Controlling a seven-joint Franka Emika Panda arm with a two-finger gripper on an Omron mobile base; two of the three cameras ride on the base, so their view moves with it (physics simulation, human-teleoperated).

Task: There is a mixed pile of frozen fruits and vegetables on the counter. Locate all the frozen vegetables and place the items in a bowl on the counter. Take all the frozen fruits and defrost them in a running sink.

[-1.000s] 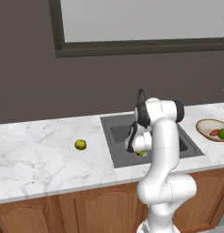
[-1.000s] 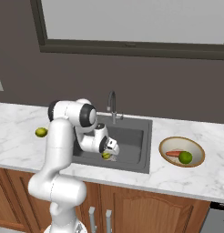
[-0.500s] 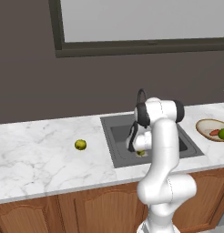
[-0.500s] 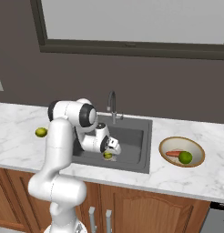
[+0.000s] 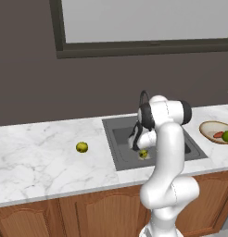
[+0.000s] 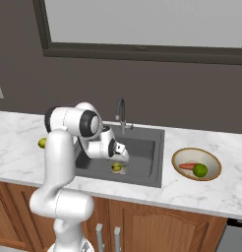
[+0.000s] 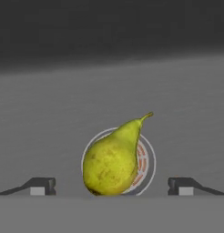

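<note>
The fingers (image 7: 111, 185) have just spread wide, releasing the pear (image 7: 112, 160) onto the sink (image 6: 142, 147) drain; one fruit (image 5: 81, 147) remains on the desk (image 5: 37, 152).

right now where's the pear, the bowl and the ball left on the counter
pear (image 7: 109, 164), hand view, on its fat lower body
bowl (image 6: 181, 155), right base view, on its wooden rim
ball (image 5: 81, 147), left base view, on its middle

I am working in a home kitchen: a long white marble counter with grey veins (image 5: 37, 157) runs over brown wooden cabinet doors (image 5: 95, 215). A dark grey square sink (image 6: 142, 152) with a tall curved metal faucet (image 6: 121, 114) sits under a dark-framed window (image 6: 142, 29) on the far wall.
</note>
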